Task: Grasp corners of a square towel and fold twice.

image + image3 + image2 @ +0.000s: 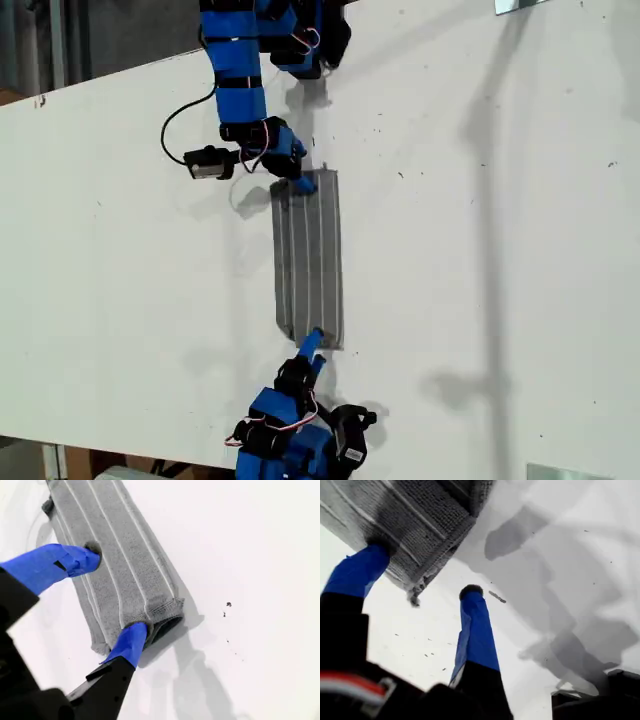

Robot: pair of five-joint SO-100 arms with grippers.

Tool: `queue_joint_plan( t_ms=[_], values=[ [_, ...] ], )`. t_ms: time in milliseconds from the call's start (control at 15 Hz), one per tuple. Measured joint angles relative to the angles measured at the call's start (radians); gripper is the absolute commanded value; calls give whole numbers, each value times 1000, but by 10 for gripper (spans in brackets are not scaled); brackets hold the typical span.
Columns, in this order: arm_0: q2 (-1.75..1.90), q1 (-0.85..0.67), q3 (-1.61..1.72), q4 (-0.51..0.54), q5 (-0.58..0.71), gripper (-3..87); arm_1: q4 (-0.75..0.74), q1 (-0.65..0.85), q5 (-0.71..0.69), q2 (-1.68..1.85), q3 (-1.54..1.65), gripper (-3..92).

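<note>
The towel (309, 258) lies folded into a narrow strip mid-table (500, 250) in the exterior view. My second gripper (117, 595) is spread over one short end, one finger under the fold. My first gripper (422, 577) is spread at the other end's corner (not pinching). Close both squarely on all layers — then lift together.
</note>
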Motion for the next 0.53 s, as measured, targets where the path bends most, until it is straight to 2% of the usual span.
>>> queue_joint_plan(
  t_ms=[200,267,400,533],
  values=[
    [46,18,26,-9,-14,259,-120,18,-18,-120,15,318],
    [46,20,26,-14,-14,259,-140,31,-37,-160,0,282],
    [49,21,28,-14,-14,258,-143,60,-86,-225,-60,194],
    [49,21,34,-14,-20,258,-141,80,-123,-295,-155,-1]
  ],
)
